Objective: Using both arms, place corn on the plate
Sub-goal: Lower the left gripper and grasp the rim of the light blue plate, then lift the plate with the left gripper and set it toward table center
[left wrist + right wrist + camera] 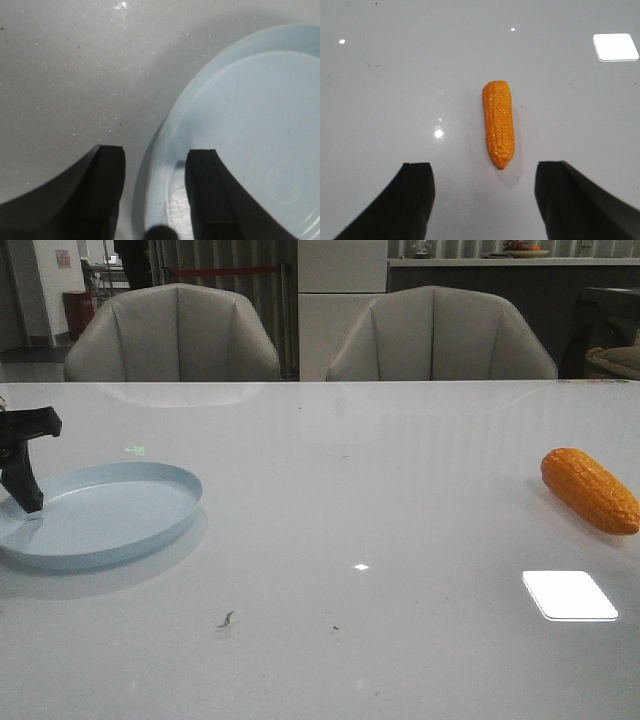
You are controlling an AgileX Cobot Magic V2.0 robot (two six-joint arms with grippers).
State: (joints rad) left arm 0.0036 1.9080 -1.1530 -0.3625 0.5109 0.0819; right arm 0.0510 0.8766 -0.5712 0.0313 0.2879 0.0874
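Note:
The orange-yellow corn (590,490) lies on the white table at the far right. In the right wrist view the corn (499,124) lies lengthwise, just beyond my right gripper (485,169), which is open, empty and above the table. The right gripper is out of the front view. The pale blue plate (150,502) sits at the left. My left gripper (26,502) is down at the plate's left edge. In the left wrist view this gripper (155,154) is open and straddles the plate's rim (159,165), one finger inside and one outside.
Two grey chairs (175,335) stand behind the table's far edge. A bright light reflection (568,594) lies on the table in front of the corn. Small dark specks (226,620) mark the table near the front.

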